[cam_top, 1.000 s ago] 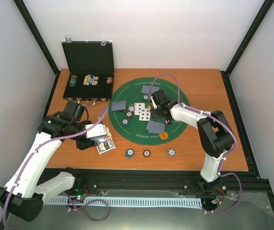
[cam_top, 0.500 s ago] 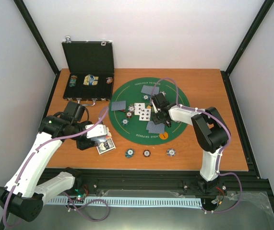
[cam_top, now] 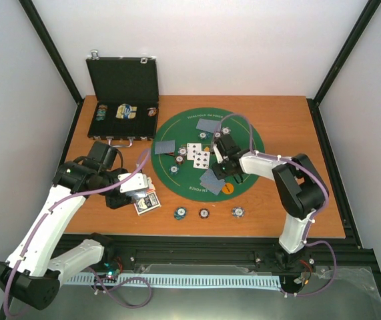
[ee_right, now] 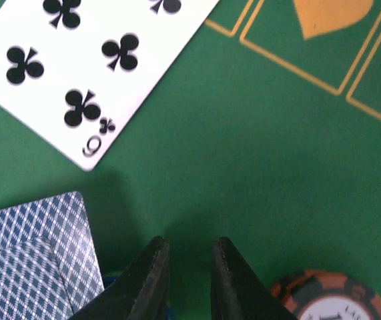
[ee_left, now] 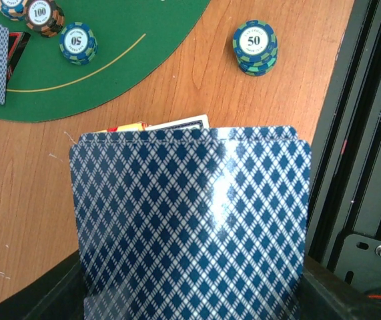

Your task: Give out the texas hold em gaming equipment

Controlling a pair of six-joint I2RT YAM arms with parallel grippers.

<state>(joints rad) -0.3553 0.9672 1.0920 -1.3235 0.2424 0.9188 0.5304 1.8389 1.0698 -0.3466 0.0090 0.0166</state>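
My left gripper (cam_top: 134, 189) is shut on a deck of blue-diamond-backed cards (ee_left: 190, 227), held above the wood near the left front; the deck hides its jaws. A card box (ee_left: 177, 125) lies under it. My right gripper (ee_right: 190, 244) hovers low over the green mat (cam_top: 247, 133), its jaws a narrow gap apart with nothing between. To its left lie face-down cards (ee_right: 33, 260), shown in the top view (cam_top: 211, 180) too. A six of clubs (ee_right: 90, 60) lies ahead of the right gripper. An orange-edged chip (ee_right: 330, 301) sits at its right.
The black case (cam_top: 123, 83) stands open at the back left with chips inside. Three chip stacks (cam_top: 204, 213) sit on the wood in front of the mat. Face-up cards (cam_top: 198, 155), further face-down cards (cam_top: 165, 147) and chips lie on the mat.
My right gripper has moved toward the near side of the mat, next to the face-down cards, which have turned slightly. The left arm has held still with the deck.
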